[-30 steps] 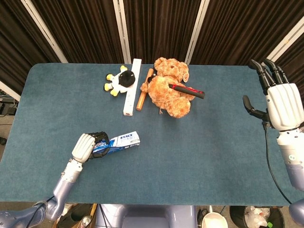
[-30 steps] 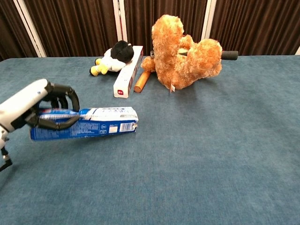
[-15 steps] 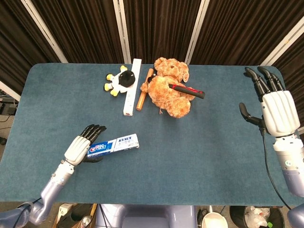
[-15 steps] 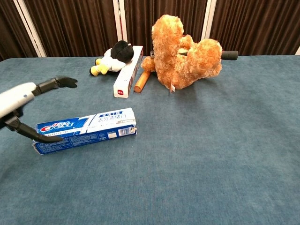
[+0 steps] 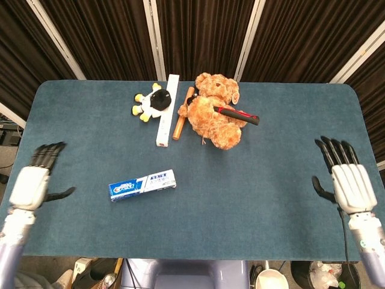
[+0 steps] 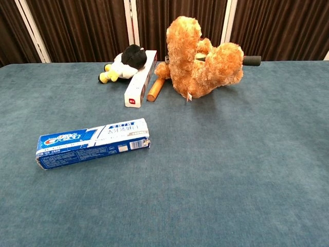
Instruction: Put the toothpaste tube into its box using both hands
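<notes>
From the head view, the toothpaste box (image 5: 142, 184) lies flat on the blue table (image 5: 264, 180), well apart from both hands. The left hand (image 5: 29, 183) at the left edge and the right hand (image 5: 348, 183) at the right edge both hold nothing, fingers spread. In the chest view, the box (image 6: 92, 142) lies alone in front of the teddy bear (image 6: 203, 59); neither hand shows.

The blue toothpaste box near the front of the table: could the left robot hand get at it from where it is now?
Probably yes. The left robot hand is open beside the toothpaste box, with only bare table between them.
</notes>
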`<state>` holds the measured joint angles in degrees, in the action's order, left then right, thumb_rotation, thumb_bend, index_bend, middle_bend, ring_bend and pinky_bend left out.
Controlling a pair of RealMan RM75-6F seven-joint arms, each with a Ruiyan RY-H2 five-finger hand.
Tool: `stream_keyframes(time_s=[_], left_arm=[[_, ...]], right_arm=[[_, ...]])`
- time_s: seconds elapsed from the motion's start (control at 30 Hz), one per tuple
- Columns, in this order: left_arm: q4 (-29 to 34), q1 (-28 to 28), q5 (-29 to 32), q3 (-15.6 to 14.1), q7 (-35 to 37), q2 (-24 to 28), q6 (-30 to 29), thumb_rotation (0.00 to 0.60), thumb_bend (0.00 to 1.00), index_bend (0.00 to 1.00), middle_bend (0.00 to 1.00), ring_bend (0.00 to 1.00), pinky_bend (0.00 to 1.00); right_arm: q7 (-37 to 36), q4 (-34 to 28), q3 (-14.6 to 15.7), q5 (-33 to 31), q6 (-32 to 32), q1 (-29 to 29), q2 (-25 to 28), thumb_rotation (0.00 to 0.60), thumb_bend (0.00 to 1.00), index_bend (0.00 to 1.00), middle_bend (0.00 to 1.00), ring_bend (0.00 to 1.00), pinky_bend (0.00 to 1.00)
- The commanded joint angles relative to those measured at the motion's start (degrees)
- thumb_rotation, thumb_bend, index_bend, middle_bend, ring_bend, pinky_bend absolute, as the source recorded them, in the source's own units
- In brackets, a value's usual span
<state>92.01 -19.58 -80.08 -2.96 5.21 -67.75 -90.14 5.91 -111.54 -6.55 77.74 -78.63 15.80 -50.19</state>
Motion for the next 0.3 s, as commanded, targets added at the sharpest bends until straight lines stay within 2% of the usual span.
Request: stream_keyframes(time_s=[0.03,0.17,0.3], left_arm=[[-0.19,4.19,0.82,-1.12,-1.19,2.22,-3.72,0.6,0.09,0.01,0.03,0.07,0.03],[-2.5,7.4,0.68,-1.92,-0.87,2.29,-5.92,0.6,0.09,0.0,0.0,0.01,0.0],[-3.21,9.14,1.07,-1.7,0.26,2.47,-6.36,0.6,0.09,0.0,0.0,0.01,0.0]], right_arm=[[0.12,1.09,2.65,-1.65,-2.41,-3.68,-2.58,0.6,0.44,0.0,0.03,0.0,0.0],[-0.04,3.39,4.97,-2.54,-3.81,-6.78,-5.11,0.6,0.44,0.0,0.02,0.0,0.0],[-0.6,6.64,6.05,-3.31,-4.23,-8.56,-7.55,0.6,0.44,0.0,0.02,0.0,0.0]])
